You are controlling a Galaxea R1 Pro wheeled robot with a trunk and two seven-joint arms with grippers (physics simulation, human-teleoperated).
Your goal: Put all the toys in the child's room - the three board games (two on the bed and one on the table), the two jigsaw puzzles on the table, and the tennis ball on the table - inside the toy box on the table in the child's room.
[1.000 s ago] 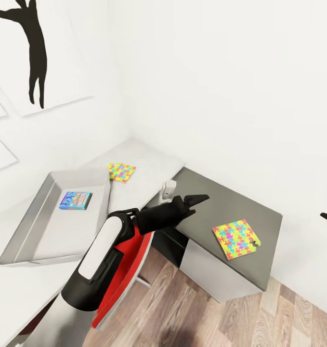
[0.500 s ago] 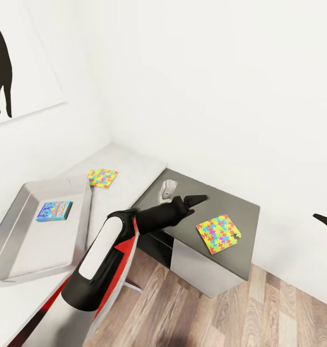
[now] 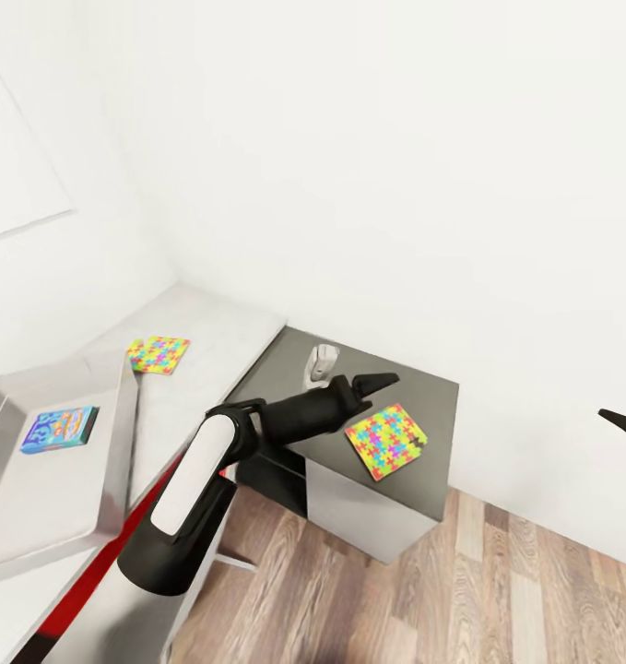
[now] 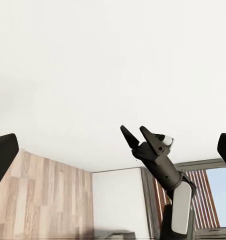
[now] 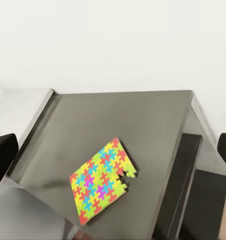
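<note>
Table (image 3: 211, 346): L-shaped | dark section: one jigsaw puzzle (image 3: 385, 440) is laid flat | pale section: second puzzle (image 3: 158, 354), toy box (image 3: 119, 433)

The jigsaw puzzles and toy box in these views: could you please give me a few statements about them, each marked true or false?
1. A jigsaw puzzle lies flat on the dark grey section of the table. True.
2. The toy box holds a blue board game. True.
3. The second jigsaw puzzle is inside the toy box. False: it lies on the pale grey tabletop beside the box.
4. The left tool grips the jigsaw puzzle. False: it hangs apart from it, holding nothing.
5. The puzzle on the dark section is a complete square. False: the right wrist view shows a notch of missing pieces on one edge.
</note>
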